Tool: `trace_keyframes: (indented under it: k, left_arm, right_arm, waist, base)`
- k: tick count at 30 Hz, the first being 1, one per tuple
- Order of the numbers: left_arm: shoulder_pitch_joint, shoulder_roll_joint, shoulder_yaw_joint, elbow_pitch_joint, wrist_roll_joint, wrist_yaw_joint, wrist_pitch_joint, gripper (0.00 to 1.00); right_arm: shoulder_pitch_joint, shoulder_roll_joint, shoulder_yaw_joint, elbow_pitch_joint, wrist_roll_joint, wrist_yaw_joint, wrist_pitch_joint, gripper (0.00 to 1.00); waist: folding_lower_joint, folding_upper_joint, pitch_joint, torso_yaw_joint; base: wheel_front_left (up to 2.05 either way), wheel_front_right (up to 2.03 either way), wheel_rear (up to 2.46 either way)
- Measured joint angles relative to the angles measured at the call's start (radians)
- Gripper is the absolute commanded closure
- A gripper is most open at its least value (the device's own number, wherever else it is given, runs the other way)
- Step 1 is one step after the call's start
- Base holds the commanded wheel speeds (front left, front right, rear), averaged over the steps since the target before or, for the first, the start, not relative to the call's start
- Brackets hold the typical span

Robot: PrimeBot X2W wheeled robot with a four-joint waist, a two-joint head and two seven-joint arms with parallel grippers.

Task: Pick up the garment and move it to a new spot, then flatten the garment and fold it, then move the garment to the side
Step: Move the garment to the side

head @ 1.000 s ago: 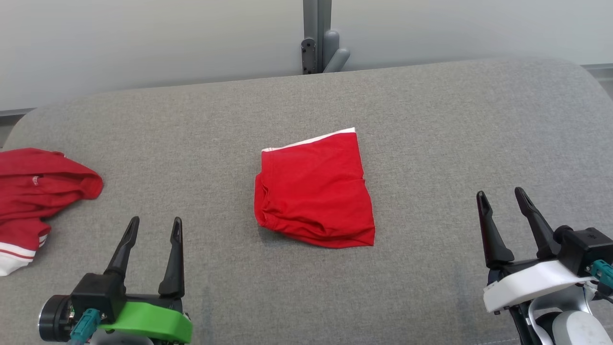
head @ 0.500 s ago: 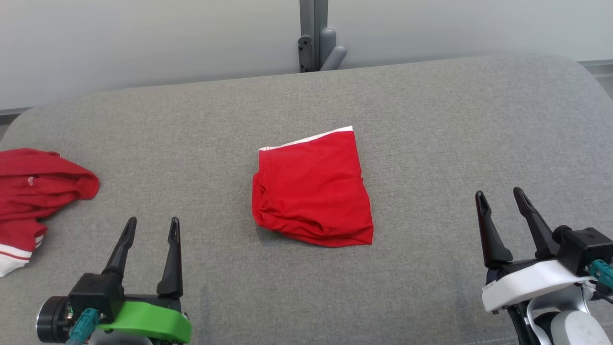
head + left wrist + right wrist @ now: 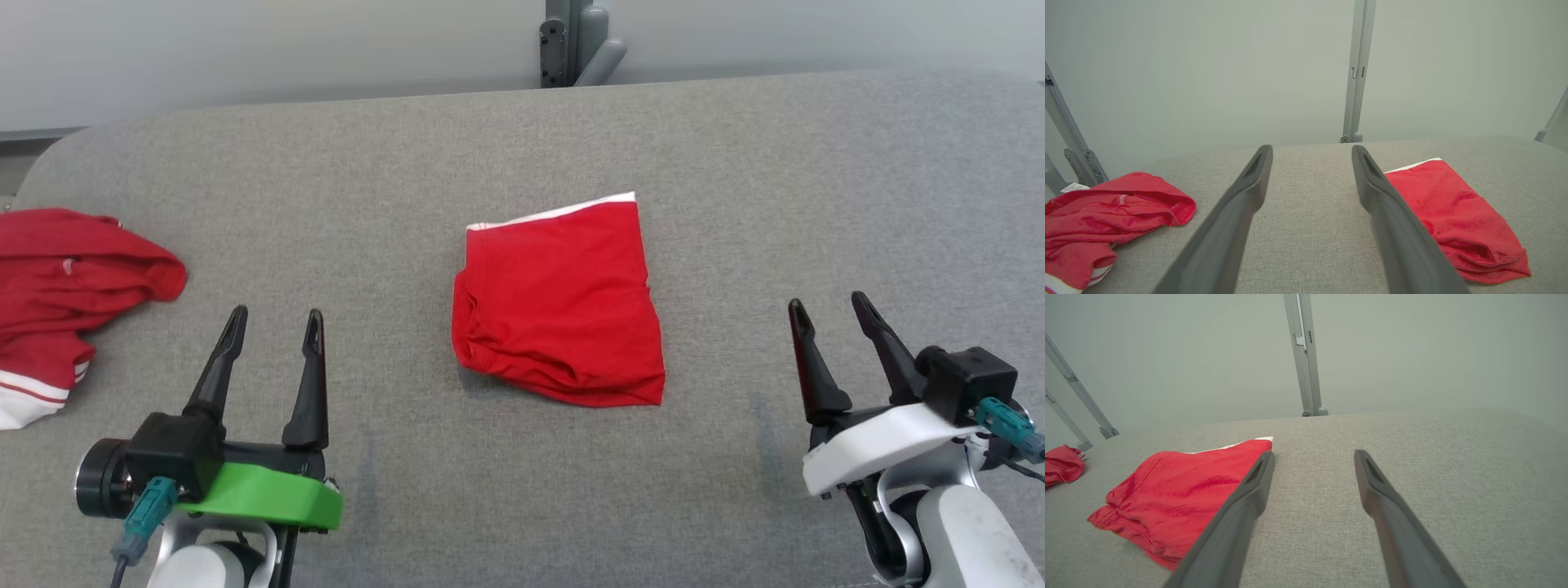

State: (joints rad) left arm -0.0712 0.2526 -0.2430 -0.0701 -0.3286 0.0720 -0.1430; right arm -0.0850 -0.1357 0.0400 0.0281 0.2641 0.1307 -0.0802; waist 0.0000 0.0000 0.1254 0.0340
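The folded red cloth garment with a white band (image 3: 559, 314) lies midway on the grey fabric-covered surface (image 3: 735, 163). The left gripper (image 3: 277, 313) and right gripper (image 3: 827, 300) hover either side of it, well apart, fingers spread wide and empty. A crumpled red-and-white garment (image 3: 65, 286) lies far left.

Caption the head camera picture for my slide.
Folded red garment centred on grey fabric surface, open left gripper and right gripper apart on either side; crumpled red clothing at left edge.
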Motion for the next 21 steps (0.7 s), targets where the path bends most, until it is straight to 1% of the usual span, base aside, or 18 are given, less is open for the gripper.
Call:
trace_keyframes:
  k: [4,11,16,21]
  left_arm:
    - [-0.062,-0.012,-0.016,0.013,0.004,-0.017,-0.025,0.00]
    - [-0.143,-0.042,-0.034,0.060,0.007,-0.034,-0.067,0.00]
    - [-0.167,-0.054,-0.039,0.093,0.007,-0.038,-0.088,0.00]
    - [-0.173,-0.058,-0.038,0.115,0.007,-0.041,-0.098,0.00]
  right_arm:
    - [-0.083,-0.016,0.050,0.081,0.018,0.000,-0.001,0.00]
    - [-0.207,-0.026,0.136,0.243,0.046,0.000,-0.018,0.00]
    - [-0.255,-0.024,0.207,0.348,0.086,0.000,-0.013,0.00]
    - [-0.281,-0.027,0.261,0.413,0.119,0.000,0.015,0.00]
  waist:
    - [0.0000,0.0000,0.050,0.027]
    - [0.0000,0.0000,0.145,0.082]
    - [0.0000,0.0000,0.193,0.125]
    - [0.0000,0.0000,0.216,0.153]
  base:
    - [0.00,0.00,0.00]
    - [0.00,0.00,0.00]
    - [0.00,0.00,0.00]
    - [0.00,0.00,0.00]
